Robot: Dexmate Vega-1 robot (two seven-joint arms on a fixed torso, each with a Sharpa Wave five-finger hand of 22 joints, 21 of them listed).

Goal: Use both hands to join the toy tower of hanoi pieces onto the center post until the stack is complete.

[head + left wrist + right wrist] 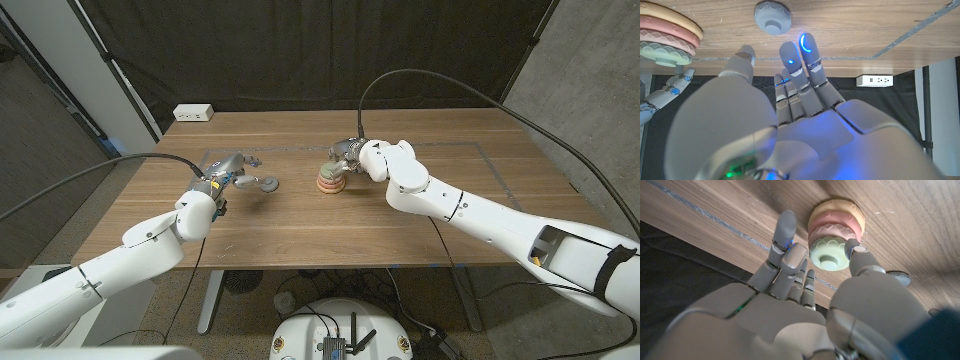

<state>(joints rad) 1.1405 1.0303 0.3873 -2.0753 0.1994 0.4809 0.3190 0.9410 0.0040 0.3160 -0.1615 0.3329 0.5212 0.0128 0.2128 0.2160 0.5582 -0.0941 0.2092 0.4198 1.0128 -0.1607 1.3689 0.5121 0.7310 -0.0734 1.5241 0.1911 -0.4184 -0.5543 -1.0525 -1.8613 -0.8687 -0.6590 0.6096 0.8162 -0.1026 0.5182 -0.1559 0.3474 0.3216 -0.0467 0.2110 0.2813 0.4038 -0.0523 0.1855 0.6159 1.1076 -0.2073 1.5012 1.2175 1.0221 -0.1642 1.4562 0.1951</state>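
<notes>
The stack (328,180) stands mid-table: a yellow ring at the bottom, two pink rings above it and a green ring (829,252) on top, with a knob in the green ring's middle. My right hand (350,155) hovers just behind the stack with its fingers (785,235) spread, its thumb tip close beside the green ring; I cannot tell if they touch. A grey-blue disc (267,182) lies alone on the table left of the stack. My left hand (228,170) is just left of that disc (772,17), its fingers (807,50) stretched toward it and holding nothing.
A white power strip (194,113) lies at the table's far left edge. Blue tape lines (500,165) mark a rectangle on the wooden table (300,230). A black curtain hangs behind the table.
</notes>
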